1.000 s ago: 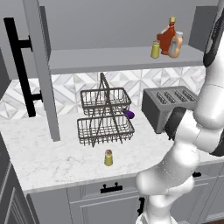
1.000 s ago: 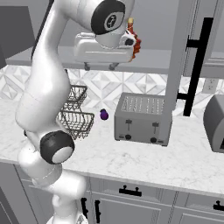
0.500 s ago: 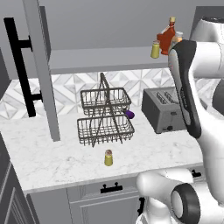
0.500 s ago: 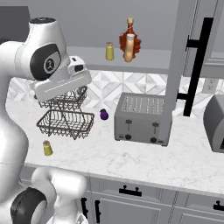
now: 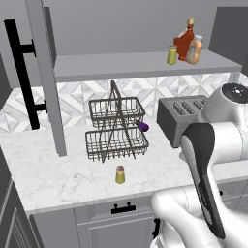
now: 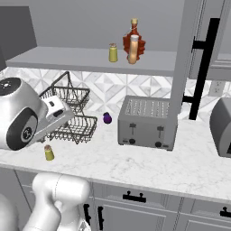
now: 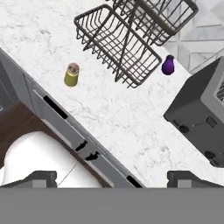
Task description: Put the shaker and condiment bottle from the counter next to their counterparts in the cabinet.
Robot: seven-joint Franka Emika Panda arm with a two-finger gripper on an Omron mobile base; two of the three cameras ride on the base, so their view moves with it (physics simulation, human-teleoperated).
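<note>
The shaker (image 5: 120,175) (image 6: 48,153) (image 7: 71,75) stands alone on the marble counter (image 5: 63,179), in front of the wire basket. On the cabinet shelf (image 5: 121,65) stand the counterparts: a twin shaker (image 5: 171,54) (image 6: 113,53) and the dark-red bottle (image 5: 183,44) (image 6: 139,43). The condiment bottle (image 5: 194,50) (image 6: 133,49) stands upright right beside the red one. My gripper (image 7: 114,178) is open and holds nothing. It hangs over the counter's front edge and looks down, with the shaker ahead toward the upper left.
A two-tier wire basket (image 5: 116,131) (image 7: 131,39) sits at the back of the counter, with a small purple eggplant (image 5: 144,127) (image 7: 168,65) beside it. A grey toaster (image 5: 181,118) (image 6: 146,122) stands to the right. The cabinet door (image 5: 46,72) hangs open.
My arm has swung down from the cabinet shelf to low over the counter's front edge. The condiment bottle stays on the shelf. The fingers remain open.
</note>
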